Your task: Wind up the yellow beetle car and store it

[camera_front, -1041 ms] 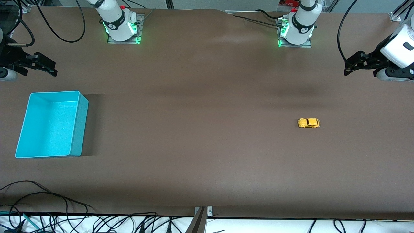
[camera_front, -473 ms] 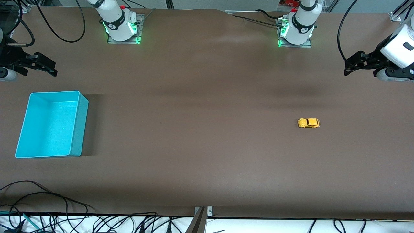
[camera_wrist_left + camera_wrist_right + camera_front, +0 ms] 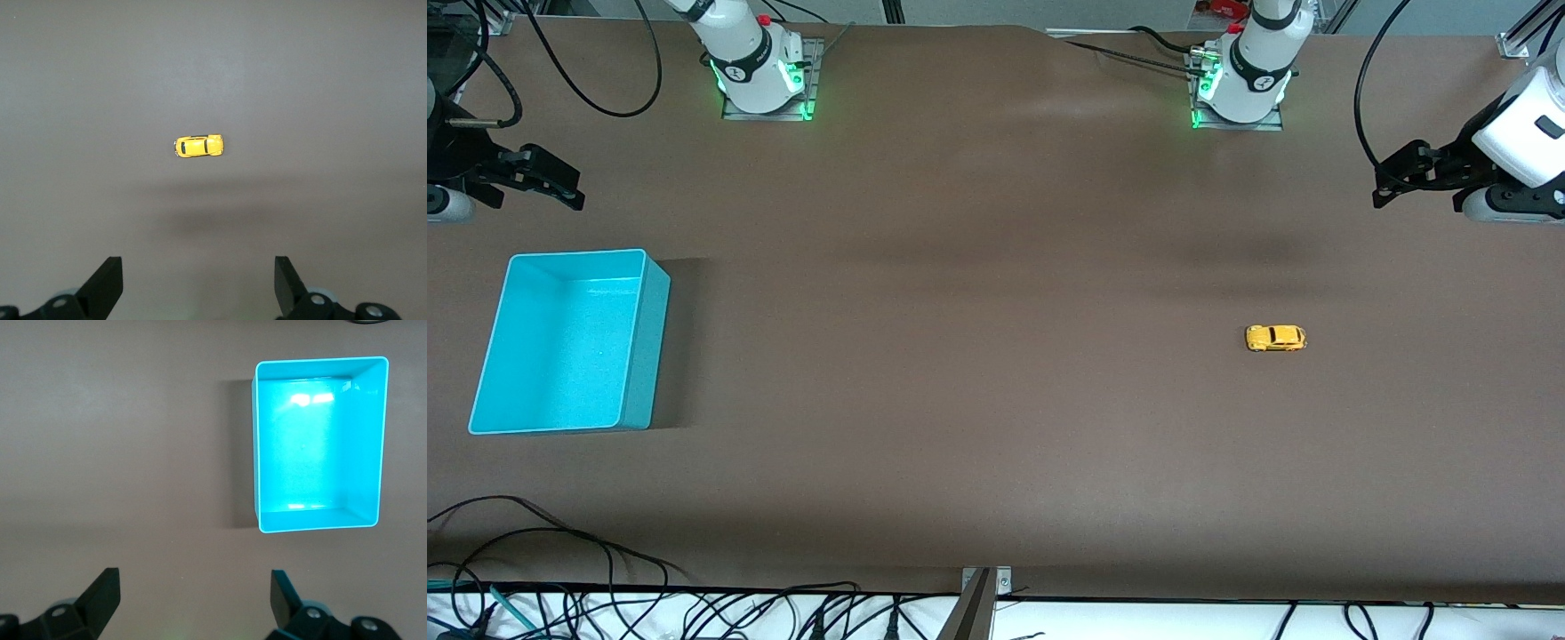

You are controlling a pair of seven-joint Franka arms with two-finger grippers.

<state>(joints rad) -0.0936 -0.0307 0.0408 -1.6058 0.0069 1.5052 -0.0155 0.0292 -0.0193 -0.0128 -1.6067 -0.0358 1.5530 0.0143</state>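
The yellow beetle car [image 3: 1275, 338] stands on its wheels on the brown table toward the left arm's end; it also shows in the left wrist view [image 3: 198, 145]. My left gripper [image 3: 1385, 188] hangs open and empty high above the table's left-arm end, away from the car; its jaws [image 3: 198, 293] stand wide apart. The turquoise bin [image 3: 569, 340] sits empty toward the right arm's end, also in the right wrist view [image 3: 319, 445]. My right gripper [image 3: 560, 188] is open and empty, up in the air above the table just past the bin's edge; its jaws [image 3: 195, 603] stand wide apart.
Both arm bases [image 3: 760, 67] [image 3: 1245, 76] stand along the table's edge farthest from the front camera. Black cables [image 3: 543, 569] lie along the edge nearest the camera. A metal bracket [image 3: 983, 596] sits at the middle of that edge.
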